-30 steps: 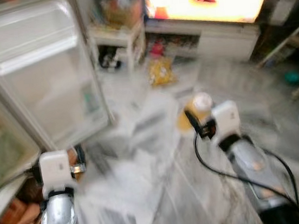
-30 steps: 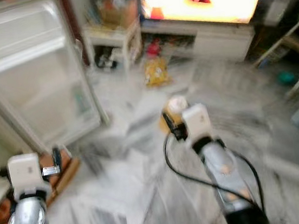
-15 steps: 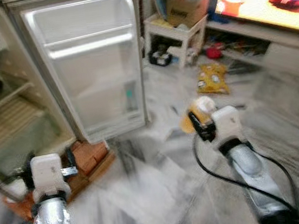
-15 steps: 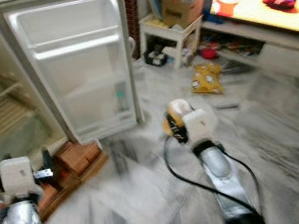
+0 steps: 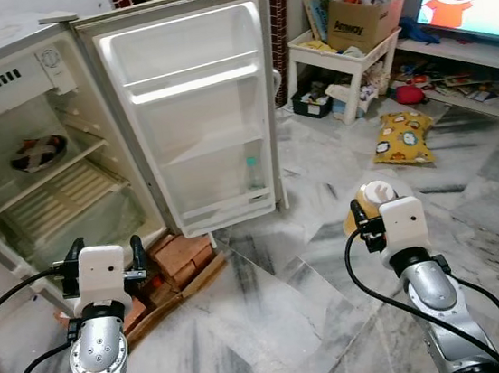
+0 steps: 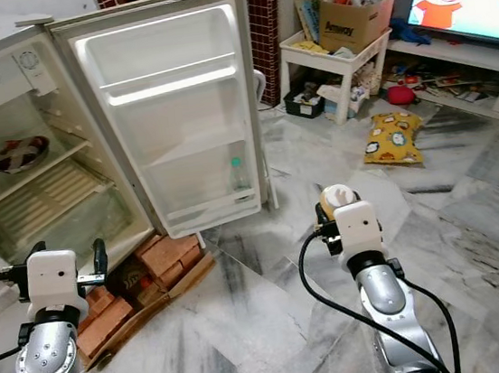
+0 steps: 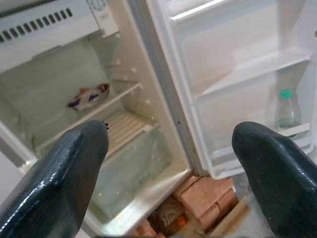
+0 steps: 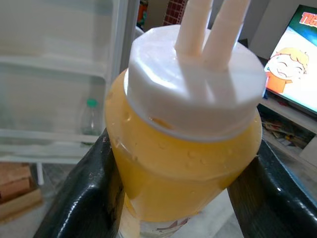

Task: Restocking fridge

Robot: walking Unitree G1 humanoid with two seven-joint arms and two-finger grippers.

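1. Right gripper (image 8: 181, 163), arm raised forward over the marble floor (image 5: 275, 320), has its fingers (image 8: 81, 193) clamped on a yellow white-capped plastic bottle (image 8: 183, 163)
2. Left gripper (image 7: 173, 163), fingers spread and empty, faces the open white fridge (image 5: 71, 145)

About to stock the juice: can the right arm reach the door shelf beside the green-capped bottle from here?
Probably not yet. The right gripper holds the yellow bottle well short of the door shelf; open floor lies between, so stepping closer should do it.

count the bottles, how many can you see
2: a yellow bottle held in the right gripper, and a clear bottle on the fridge door's bottom shelf. Others may be hidden.
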